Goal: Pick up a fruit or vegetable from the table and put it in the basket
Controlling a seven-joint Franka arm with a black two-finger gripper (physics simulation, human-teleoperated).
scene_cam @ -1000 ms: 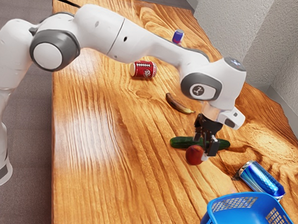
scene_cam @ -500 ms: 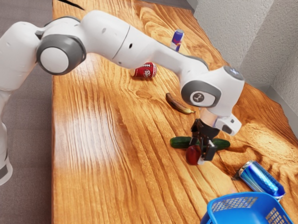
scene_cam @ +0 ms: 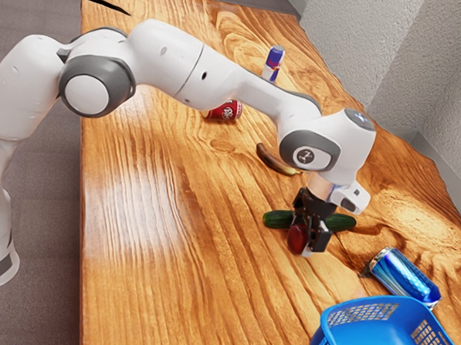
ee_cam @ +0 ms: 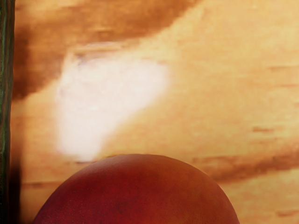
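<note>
1. Exterior view, lower right: the blue basket [scene_cam: 326,336] stands on the table [scene_cam: 148,276], cut off by the frame's bottom and right edges; the part of its inside in sight is blue floor and pierced wall.
2. Exterior view, right of the middle: the gripper [scene_cam: 306,234] is open, its fingers apart over the red fruit [scene_cam: 296,238]. The fruit is on the near side of the cucumber [scene_cam: 278,219], well apart from the basket, and partly covered by a finger; whether the fingers touch it I cannot tell.
3. The gripper hides the cucumber's middle; both ends show.
4. A blue can [scene_cam: 404,277] lies near the basket, toward the lower right of the frame.
5. Near the upper middle, the arm [scene_cam: 159,57] partly covers a red can [scene_cam: 227,110]. The blue-and-silver can [scene_cam: 274,63] is farther up, and the banana [scene_cam: 276,159] lies below the arm.
6. Wrist view: the fruit is just under the hand, only part of its round top in frame. A narrow strip of cucumber is beside it, and a blurred pale patch is hard to make out.
</note>
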